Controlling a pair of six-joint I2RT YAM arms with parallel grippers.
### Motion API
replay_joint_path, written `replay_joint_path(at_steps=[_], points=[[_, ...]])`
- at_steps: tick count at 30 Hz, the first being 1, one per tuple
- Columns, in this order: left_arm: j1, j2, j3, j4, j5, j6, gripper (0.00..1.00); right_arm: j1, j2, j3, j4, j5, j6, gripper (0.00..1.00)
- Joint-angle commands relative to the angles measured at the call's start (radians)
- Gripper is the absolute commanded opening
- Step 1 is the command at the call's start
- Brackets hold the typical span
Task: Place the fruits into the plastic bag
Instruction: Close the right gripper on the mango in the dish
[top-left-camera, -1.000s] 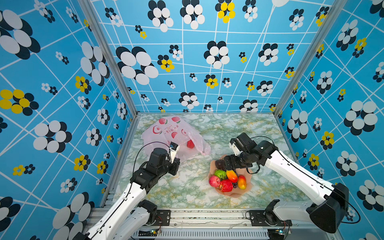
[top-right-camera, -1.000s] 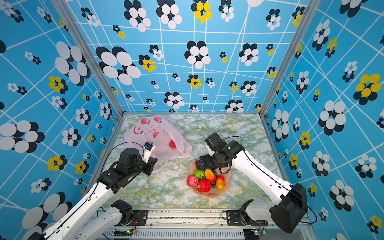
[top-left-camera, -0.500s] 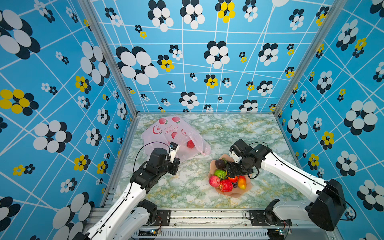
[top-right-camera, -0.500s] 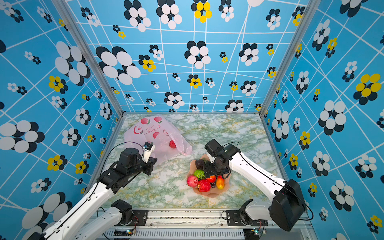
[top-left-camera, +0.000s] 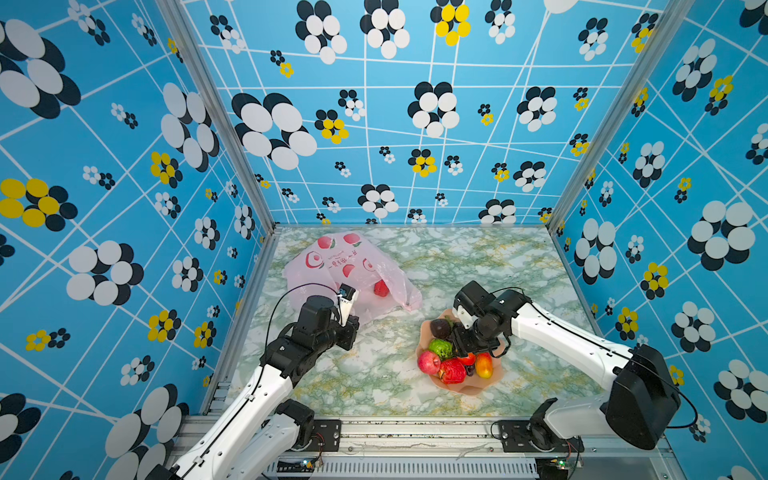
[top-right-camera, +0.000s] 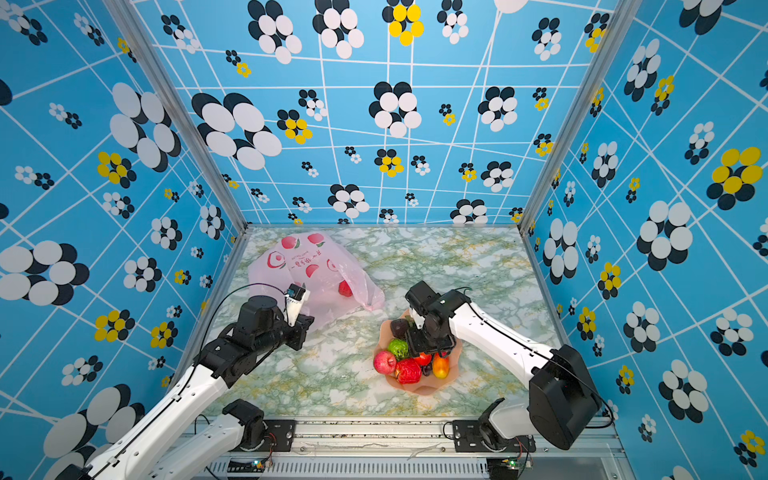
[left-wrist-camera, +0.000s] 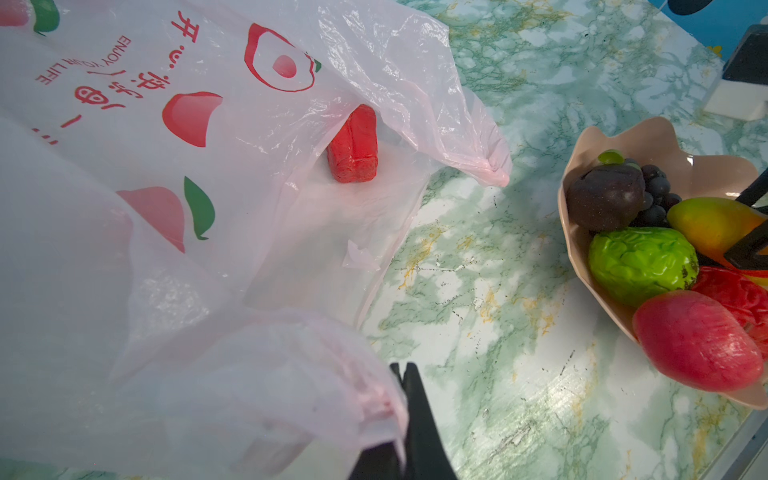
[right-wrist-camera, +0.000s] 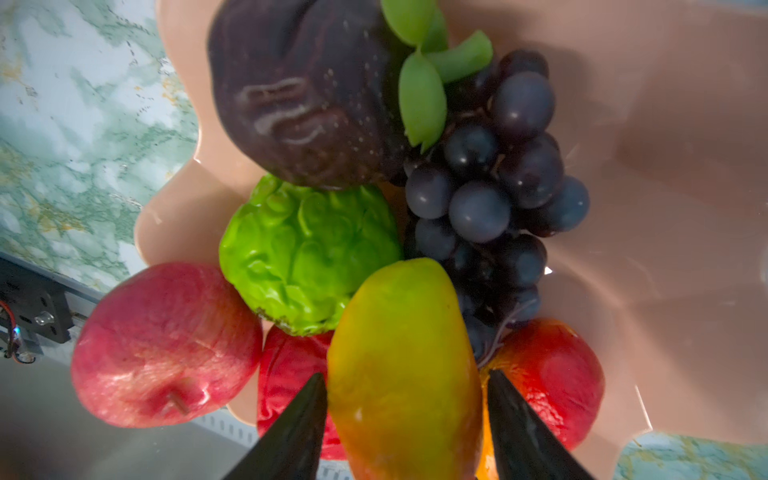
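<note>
- The plastic bag (left-wrist-camera: 257, 137) is thin, crinkly, see-through and a bit shiny.
- The bowl (right-wrist-camera: 665, 166) is smooth with a soft shine.
- The green fruit (right-wrist-camera: 307, 253) is bumpy and glossy.
- The grapes (right-wrist-camera: 490, 195) are smooth and dull.
- The table (left-wrist-camera: 519, 291) is smooth, like marble.

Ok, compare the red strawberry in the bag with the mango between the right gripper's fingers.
The strawberry is red all over; the mango runs green-yellow to orange. The strawberry lies inside the plastic bag, alone; the mango lies in the bowl, against the grapes. No gripper is at the strawberry; the right gripper straddles the mango, jaws apart. Both are toy fruits.
</note>
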Motion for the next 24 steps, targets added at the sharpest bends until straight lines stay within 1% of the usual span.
replay_joint_path(at_steps=[1, 7, 14, 24], points=[[0.009, -0.014, 0.010, -0.002, -0.006, 0.003, 0.00, 0.002, 0.008, -0.020, -0.001, -0.007, -0.015, 0.59], [0.015, -0.012, 0.010, 0.000, -0.002, -0.001, 0.00, 0.001, -0.011, -0.022, -0.019, 0.011, -0.016, 0.54], [0.024, -0.008, 0.011, 0.007, 0.011, -0.005, 0.00, -0.001, -0.049, -0.033, -0.018, 0.029, -0.016, 0.43], [0.026, -0.013, 0.009, 0.006, 0.017, -0.011, 0.00, -0.010, -0.114, -0.026, -0.042, 0.015, 0.000, 0.43]])
